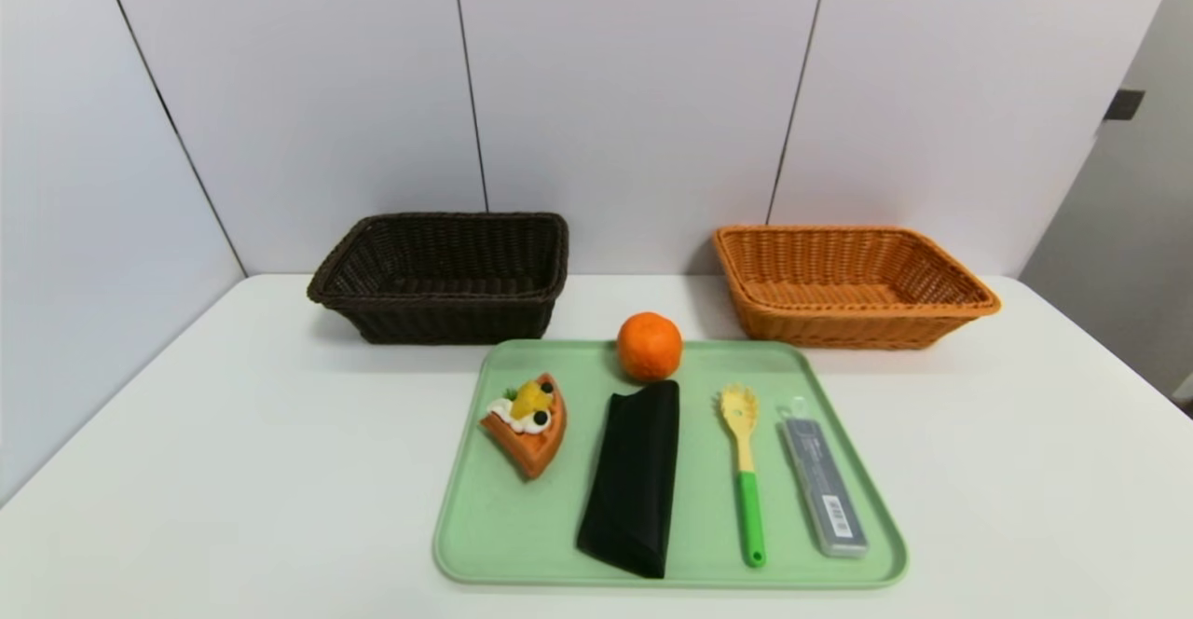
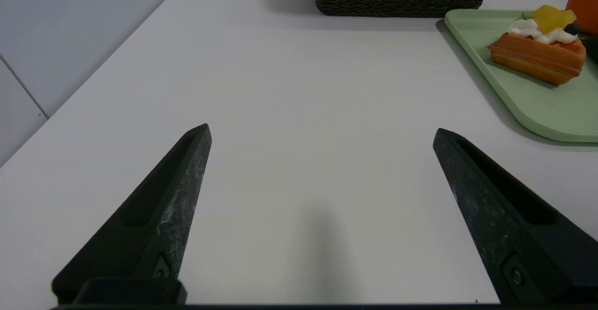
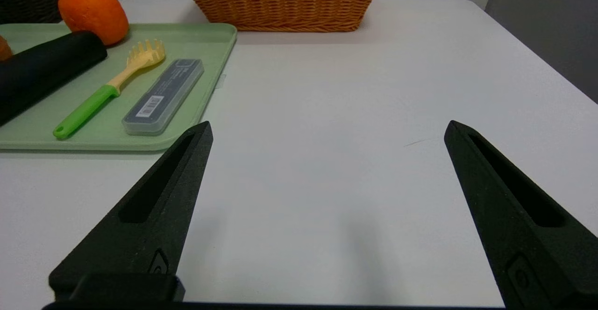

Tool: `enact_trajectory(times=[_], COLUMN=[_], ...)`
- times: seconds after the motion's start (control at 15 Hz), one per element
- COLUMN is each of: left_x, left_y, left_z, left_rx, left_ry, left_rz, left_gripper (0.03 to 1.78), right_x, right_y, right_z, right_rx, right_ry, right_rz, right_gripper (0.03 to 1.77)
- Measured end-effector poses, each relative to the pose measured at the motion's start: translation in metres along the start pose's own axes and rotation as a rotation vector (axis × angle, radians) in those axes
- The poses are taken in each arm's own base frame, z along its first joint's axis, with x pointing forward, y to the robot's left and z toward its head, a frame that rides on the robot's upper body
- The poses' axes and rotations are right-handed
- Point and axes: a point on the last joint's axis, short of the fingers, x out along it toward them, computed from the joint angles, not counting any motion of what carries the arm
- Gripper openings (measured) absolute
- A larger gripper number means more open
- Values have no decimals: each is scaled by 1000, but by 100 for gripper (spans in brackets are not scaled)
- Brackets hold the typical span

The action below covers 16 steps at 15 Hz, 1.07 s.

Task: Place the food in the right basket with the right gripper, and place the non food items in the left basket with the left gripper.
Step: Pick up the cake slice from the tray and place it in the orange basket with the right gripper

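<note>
The left gripper (image 2: 322,130) hangs level above the bare white table (image 1: 233,470), jaws spread wide and holding nothing; the right gripper (image 3: 327,128) does the same on the other side. Ahead of both and between them lies the green tray (image 1: 522,544). On it, from the left gripper's side toward the right's, sit the waffle slice (image 1: 527,423), the black pouch (image 1: 634,479), the pasta spoon (image 1: 744,470) and the clear case (image 1: 824,488), with the orange (image 1: 649,346) beyond the pouch. Farthest off stand the dark basket (image 1: 447,276) ahead of the left gripper and the orange basket (image 1: 848,285) ahead of the right.
</note>
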Motion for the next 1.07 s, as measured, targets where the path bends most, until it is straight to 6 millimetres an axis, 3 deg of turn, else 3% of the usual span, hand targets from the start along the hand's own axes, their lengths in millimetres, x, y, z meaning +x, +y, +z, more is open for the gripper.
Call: enact_trajectory(times=[0.33, 0.53, 0.67, 0.8, 1.07], left_x=[-2, -15, -18, -10, 34], left_y=[0, -1, -2, -4, -8], left_z=[1, 34, 69, 107, 187], left_rx=[14, 73, 82, 82, 25], left_ry=[34, 34, 72, 116, 200], left_rz=[-3, -26, -35, -51, -81], left_gripper=[169, 169, 169, 169, 169], right_x=[0, -8, -12, -8, 30], right_y=[0, 1, 1, 2, 2], right_z=[0, 22, 55, 103, 213], right_rx=[-6, -5, 0, 11, 66], right_ry=[13, -5, 14, 49, 141], right_rz=[0, 30, 59, 83, 122], right_gripper=[171, 171, 171, 171, 171])
